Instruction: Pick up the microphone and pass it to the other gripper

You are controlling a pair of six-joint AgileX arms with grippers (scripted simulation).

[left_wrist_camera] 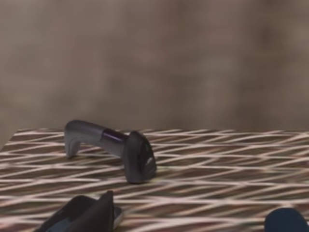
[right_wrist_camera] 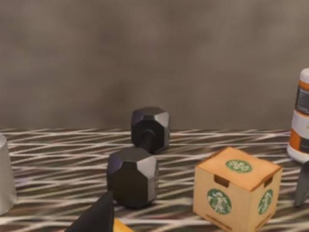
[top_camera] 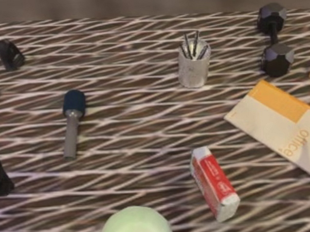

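Grey-handled microphone [top_camera: 72,122] lies flat, blue head toward the table's far edge; end effector states unclear.

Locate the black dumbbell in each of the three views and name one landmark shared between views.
Top view: the black dumbbell lies at the far right of the table, right of the silver cup.
Left wrist view: not in it.
Right wrist view: the dumbbell sits mid-picture, beside the brown carton.
Shared landmark: the silver cup, seen in the top and right wrist views.
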